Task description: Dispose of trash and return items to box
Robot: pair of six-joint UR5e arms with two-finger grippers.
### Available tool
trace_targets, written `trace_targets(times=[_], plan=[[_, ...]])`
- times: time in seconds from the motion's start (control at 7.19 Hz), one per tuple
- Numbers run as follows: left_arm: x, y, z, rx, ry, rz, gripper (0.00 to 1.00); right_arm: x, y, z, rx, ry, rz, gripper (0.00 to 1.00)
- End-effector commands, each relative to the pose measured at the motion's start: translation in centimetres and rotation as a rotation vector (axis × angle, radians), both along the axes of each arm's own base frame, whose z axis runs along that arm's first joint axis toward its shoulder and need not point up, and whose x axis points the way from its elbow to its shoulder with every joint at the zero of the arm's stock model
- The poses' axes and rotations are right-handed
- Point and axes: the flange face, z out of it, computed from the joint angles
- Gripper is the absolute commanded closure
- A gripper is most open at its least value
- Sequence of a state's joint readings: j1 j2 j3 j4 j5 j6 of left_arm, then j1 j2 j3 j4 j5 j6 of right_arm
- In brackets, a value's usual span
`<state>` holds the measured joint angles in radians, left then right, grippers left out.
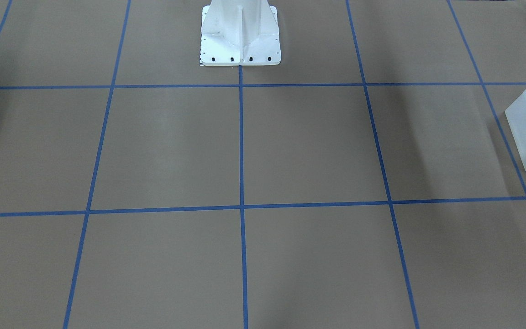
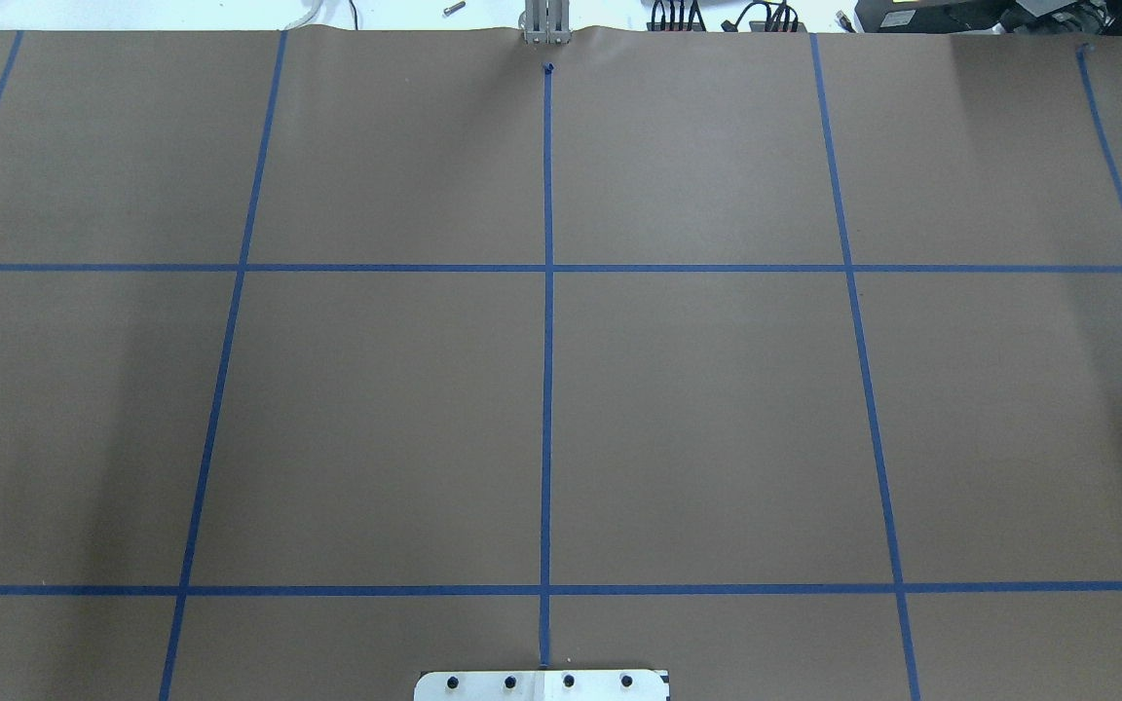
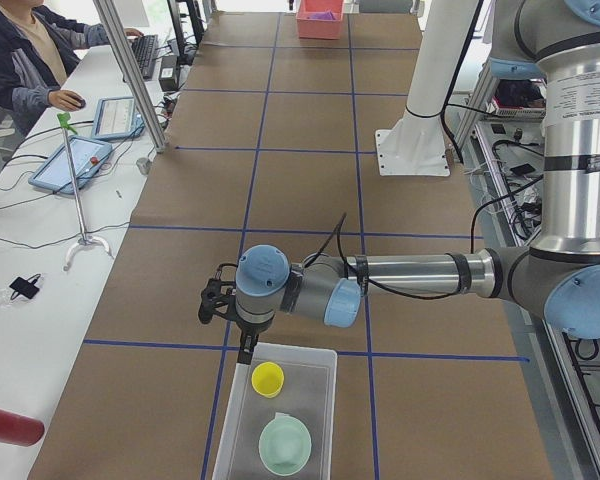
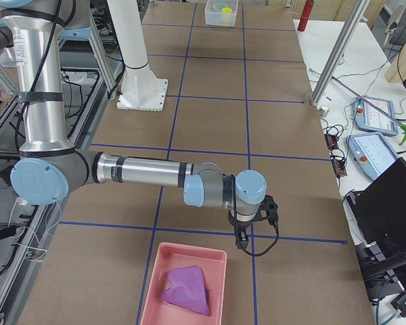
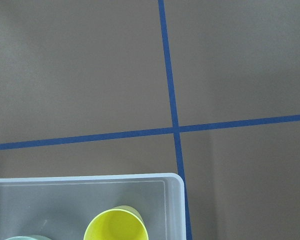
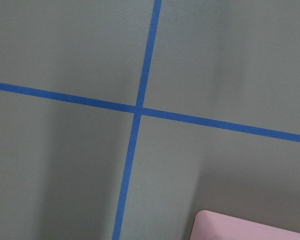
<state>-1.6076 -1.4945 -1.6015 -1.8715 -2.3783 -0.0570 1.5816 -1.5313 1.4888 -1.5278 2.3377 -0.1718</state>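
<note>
Exterior left: cup (image 3: 268, 379) and bowl (image 3: 284, 444) are sitting in the box (image 3: 333, 400), table's left end. Left gripper (image 3: 245, 350) is hovering by its corner (open/closed unclear, right gripper (image 4: 242, 240) too). Low retreat risks snagging the wall.

A broad table covered in matte brown paper (image 2: 376, 419) is divided into large rectangles by strips of blue tape (image 2: 547, 292). Beside it stands a long white desk (image 3: 40, 350) carrying blue-cased tablets (image 3: 68, 165), with a slanted aluminium post (image 3: 130, 70) rising from it under even, soft light.
</note>
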Motion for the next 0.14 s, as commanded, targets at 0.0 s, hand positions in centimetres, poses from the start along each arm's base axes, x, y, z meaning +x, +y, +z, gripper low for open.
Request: trace_targets(times=[0.0], plan=[[0.0,0.09,0.1,-0.002,-0.001,0.0,0.02,-0.03,0.06,0.07,-0.002,-0.003,0.0,0.0]])
